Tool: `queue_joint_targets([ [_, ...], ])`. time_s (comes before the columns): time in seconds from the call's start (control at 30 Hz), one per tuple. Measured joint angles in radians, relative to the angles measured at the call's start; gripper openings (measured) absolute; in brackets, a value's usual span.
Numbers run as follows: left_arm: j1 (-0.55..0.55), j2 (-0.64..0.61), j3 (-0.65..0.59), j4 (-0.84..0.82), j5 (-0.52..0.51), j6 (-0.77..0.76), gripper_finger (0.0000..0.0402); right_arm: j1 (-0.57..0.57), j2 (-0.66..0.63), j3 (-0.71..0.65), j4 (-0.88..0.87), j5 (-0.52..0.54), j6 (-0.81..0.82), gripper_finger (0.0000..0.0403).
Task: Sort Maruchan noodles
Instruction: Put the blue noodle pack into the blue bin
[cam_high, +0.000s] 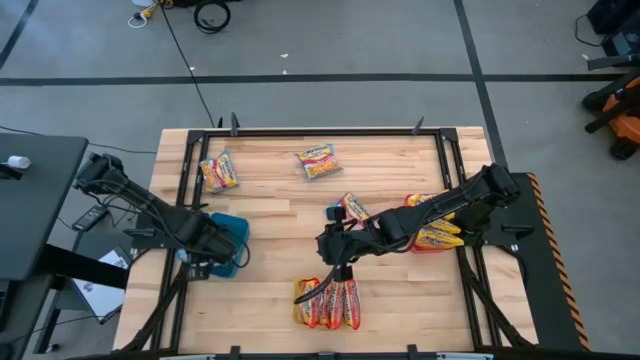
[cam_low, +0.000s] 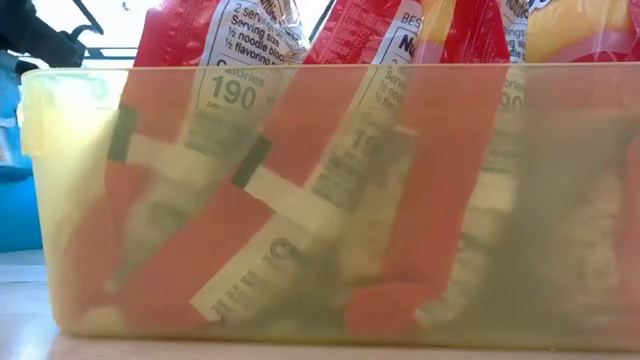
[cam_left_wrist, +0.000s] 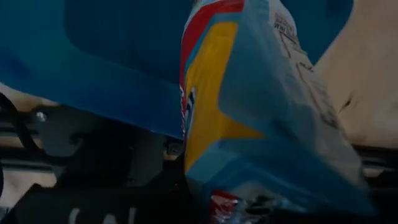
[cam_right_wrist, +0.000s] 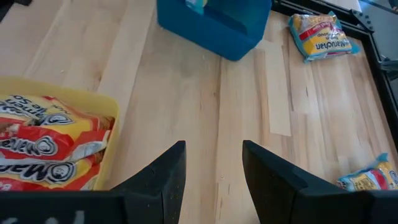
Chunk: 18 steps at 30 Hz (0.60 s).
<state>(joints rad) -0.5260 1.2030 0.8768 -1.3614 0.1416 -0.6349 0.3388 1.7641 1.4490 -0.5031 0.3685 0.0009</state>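
My left gripper (cam_high: 213, 243) stands over the blue tray (cam_high: 236, 232) at the table's left and is shut on a silvery-blue Maruchan packet (cam_left_wrist: 249, 112) with a yellow and red print. My right gripper (cam_right_wrist: 211, 180) is open at mid-table (cam_high: 325, 243) with nothing between its fingers and bare wood below it. Red-orange packets (cam_high: 328, 303) stand on edge in the yellow tray (cam_low: 40, 200) at the front. Yellow packets (cam_high: 438, 236) lie in the red tray at the right. Three loose packets (cam_high: 220, 170), (cam_high: 318, 160), (cam_high: 352, 208) lie flat on the wood. My left gripper holds the silvery-blue packet by one end (cam_left_wrist: 249, 196); darkness and the packet itself hide the fingers. The gripper comes from above, pointing down. The packet hangs below it over the blue tray (cam_left_wrist: 112, 62); I cannot tell whether it touches the tray.
A black frame (cam_high: 330, 130) runs round the wooden table. Bare wood lies between the blue tray (cam_right_wrist: 214, 25) and the yellow tray (cam_right_wrist: 109, 124). In the right wrist view two of the loose packets (cam_right_wrist: 323, 34), (cam_right_wrist: 373, 177) show beyond the fingers.
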Motion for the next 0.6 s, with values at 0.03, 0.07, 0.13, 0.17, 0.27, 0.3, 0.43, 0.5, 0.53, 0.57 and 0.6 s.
queue_joint_targets([
  [0.03, -0.003, 0.009, 0.000, -0.003, 0.004, 0.001, 0.0075, 0.001, 0.000, 0.000, 0.001, -0.003, 0.003, 0.0162],
  [0.07, -0.005, 0.018, 0.000, -0.004, 0.006, 0.012, 0.0075, 0.004, 0.000, 0.000, 0.001, -0.004, 0.005, 0.0162],
  [0.13, -0.011, 0.041, 0.000, 0.010, 0.006, 0.046, 0.0075, 0.008, 0.000, 0.000, 0.001, -0.005, 0.006, 0.0162],
  [0.17, -0.012, 0.052, 0.000, 0.023, 0.005, 0.070, 0.0075, 0.011, 0.000, 0.000, 0.001, -0.005, 0.006, 0.0162],
  [0.27, -0.013, 0.092, 0.000, 0.074, -0.015, 0.137, 0.0075, 0.017, 0.000, 0.000, 0.001, -0.005, 0.007, 0.0162],
  [0.3, -0.012, 0.108, 0.000, 0.085, -0.029, 0.163, 0.0075, 0.019, 0.000, 0.000, 0.001, -0.005, 0.015, 0.0162],
  [0.43, -0.012, 0.163, 0.000, 0.091, -0.052, 0.246, 0.0075, 0.017, 0.000, -0.026, 0.047, 0.010, 0.060, 0.0162],
  [0.5, -0.012, 0.181, 0.000, 0.092, -0.059, 0.251, 0.0077, 0.009, 0.000, -0.057, 0.095, 0.033, 0.084, 0.0162],
  [0.53, -0.012, 0.188, 0.000, 0.091, -0.063, 0.246, 0.0080, 0.002, 0.000, -0.072, 0.119, 0.034, 0.088, 0.0162],
  [0.57, -0.012, 0.192, 0.000, 0.092, -0.066, 0.230, 0.0086, -0.005, 0.000, -0.087, 0.144, 0.033, 0.089, 0.0162],
  [0.6, -0.012, 0.192, 0.000, 0.093, -0.067, 0.215, 0.0094, -0.011, 0.000, -0.100, 0.158, 0.033, 0.086, 0.0162],
])
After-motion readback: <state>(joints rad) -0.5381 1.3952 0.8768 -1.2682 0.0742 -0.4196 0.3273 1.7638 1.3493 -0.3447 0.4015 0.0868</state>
